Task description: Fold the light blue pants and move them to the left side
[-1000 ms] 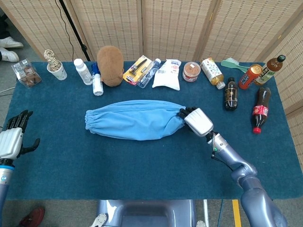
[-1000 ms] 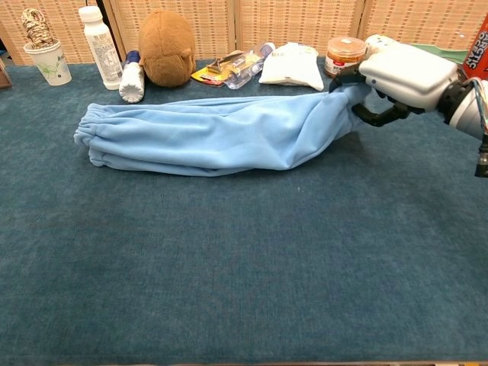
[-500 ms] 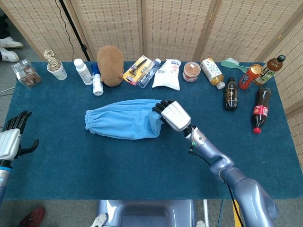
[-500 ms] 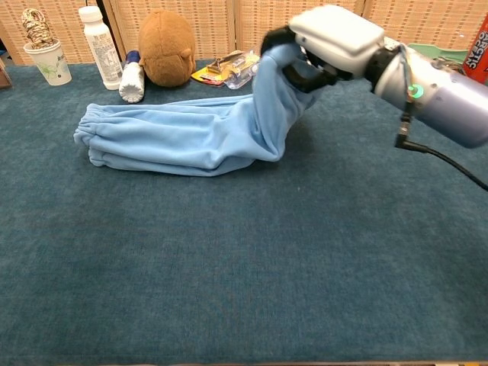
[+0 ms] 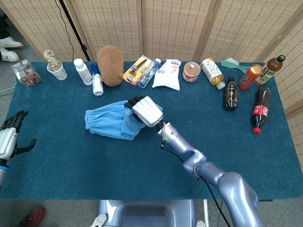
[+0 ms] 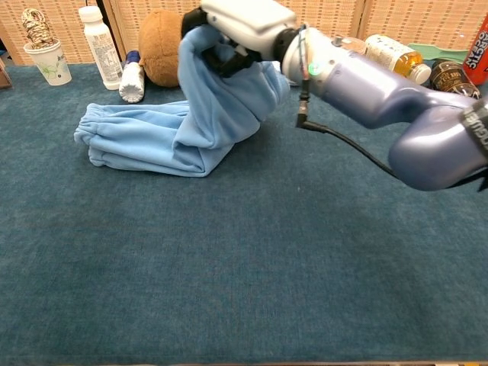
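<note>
Right hand [image 6: 242,27] grips one end of the light blue pants [image 5: 108,123], lifted off the table [image 5: 142,170] and carried over the part that lies flat, near the middle of the tabletop toward its left half. In the chest view the raised cloth hangs in a loose loop under the fingers. Left hand [image 5: 10,139] hovers off the left edge, fingers spread, holding nothing.

My judgement: if the held end is let go too early or off line, the fold will land crooked or bunch up, and a loose grip could let the cloth slip out.

Farther back, along the far edge, stand a brown plush toy [image 5: 110,58], two white bottles [image 5: 83,71], a paper cup [image 5: 57,71], packets [image 5: 168,74] and drink bottles [image 5: 230,93]. The toy and bottles sit just behind the pants, close enough for the swinging cloth to brush them.
</note>
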